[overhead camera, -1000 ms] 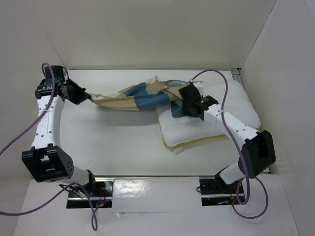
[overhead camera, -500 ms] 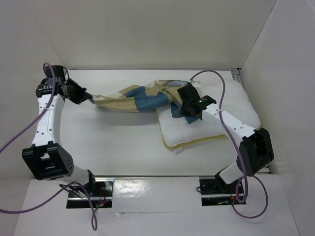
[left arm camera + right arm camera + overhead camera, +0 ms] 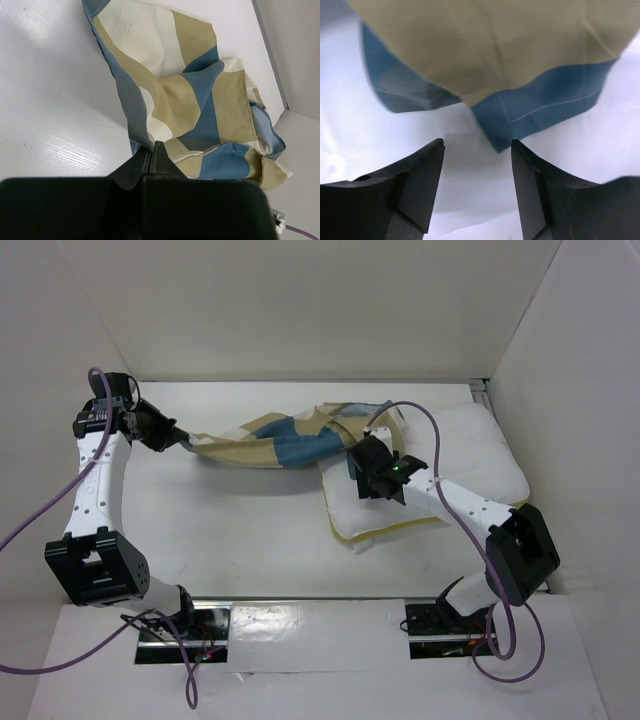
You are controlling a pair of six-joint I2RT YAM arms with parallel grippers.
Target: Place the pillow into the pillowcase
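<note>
The white pillow [image 3: 470, 455] with a yellow edge band lies at the right of the table. The blue, tan and cream checked pillowcase [image 3: 290, 438] stretches crumpled from the far left to the pillow's left end, partly lying over it. My left gripper [image 3: 182, 437] is shut on the pillowcase's left end; the left wrist view shows its jaws pinching the fabric [image 3: 200, 105]. My right gripper [image 3: 362, 472] is open over the pillow's left end, just short of a blue corner of the pillowcase [image 3: 540, 110], with white pillow [image 3: 470, 190] between the fingers.
White walls enclose the table on the left, back and right. The pillow's right end lies close to the right wall [image 3: 570, 390]. Purple cables loop over both arms.
My right gripper has moved left and toward the near side along the pillow, to its left end. The left gripper has held its place on the pillowcase.
</note>
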